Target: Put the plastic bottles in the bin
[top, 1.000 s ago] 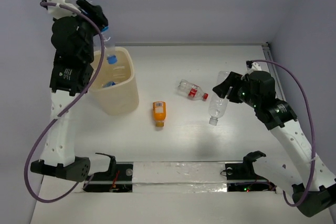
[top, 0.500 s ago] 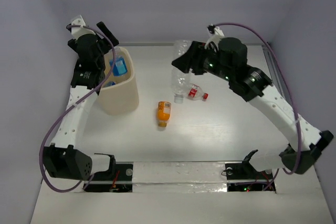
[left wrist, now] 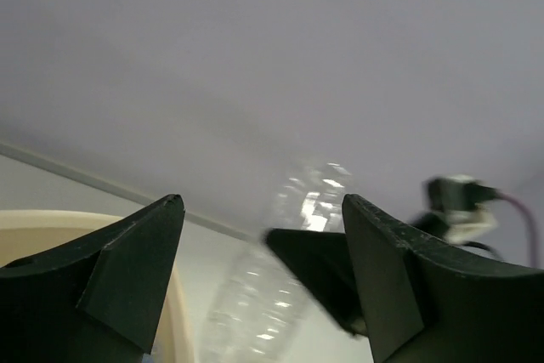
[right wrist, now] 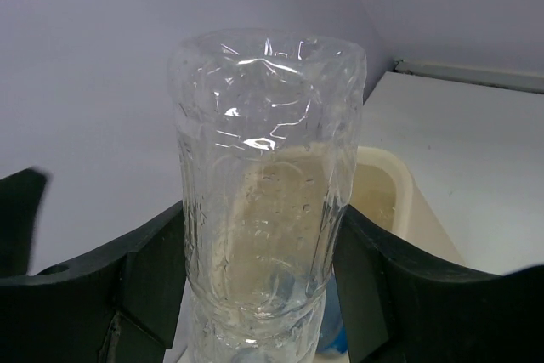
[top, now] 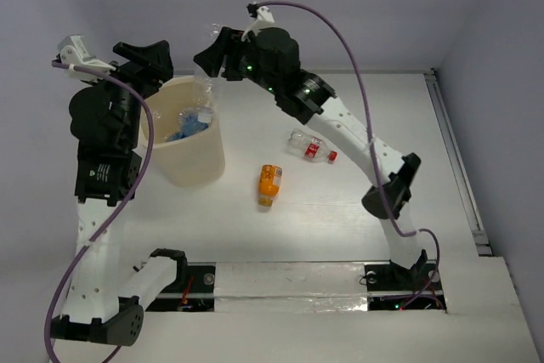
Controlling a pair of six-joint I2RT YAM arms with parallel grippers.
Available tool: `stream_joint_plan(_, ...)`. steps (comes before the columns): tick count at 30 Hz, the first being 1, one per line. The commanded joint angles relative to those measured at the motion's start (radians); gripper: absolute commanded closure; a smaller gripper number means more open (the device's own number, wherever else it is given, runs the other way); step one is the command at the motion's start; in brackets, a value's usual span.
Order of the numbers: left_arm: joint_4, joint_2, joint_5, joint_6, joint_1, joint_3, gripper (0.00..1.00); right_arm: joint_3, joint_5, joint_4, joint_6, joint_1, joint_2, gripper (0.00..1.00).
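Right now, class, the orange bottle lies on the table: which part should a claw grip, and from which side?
Grip the orange bottle across its mid-body, coming straight down from above. It lies flat on the table, long axis roughly near-to-far, so squeezing its left and right flanks likely holds best.

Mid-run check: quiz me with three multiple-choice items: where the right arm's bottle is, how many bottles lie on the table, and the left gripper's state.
1. The clear bottle in the right gripper is: A above the bin; B at far right; C at the near edge.
2. Bottles lying on the table: A none; B two; C four.
3. The left gripper is: A open, empty; B shut on a bottle; C out of view.
1 A: top view shows it over the rim. 2 B: the orange bottle and red-labelled bottle. 3 A: fingers spread, gripping nothing.
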Motion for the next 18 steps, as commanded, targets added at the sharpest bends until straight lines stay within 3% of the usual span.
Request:
stream_joint_plan(1,-0.029,-0.007,0.096,-0.083,0.006,0.049,0.28,0.172,0.087,0.056,-0.034,0.04,0.094,0.51)
stream_joint_plan(8,-0.09,-0.008,0.059,-0.063,-0.017,0.128,0.3,0.129,0.138,0.215,-0.11,0.121,0.169,0.52)
stream_joint_plan(13,-0.088,-0.019,0.061,-0.057,-0.027,0.088,0.3,0.177,0.417,0.21,-0.196,0.132,0.241,0.51)
stream_joint_plan(18,-0.093,-0.035,0.055,-0.039,-0.036,0.028,0.3,0.162,0.482,0.275,-0.374,0.158,0.269,0.5)
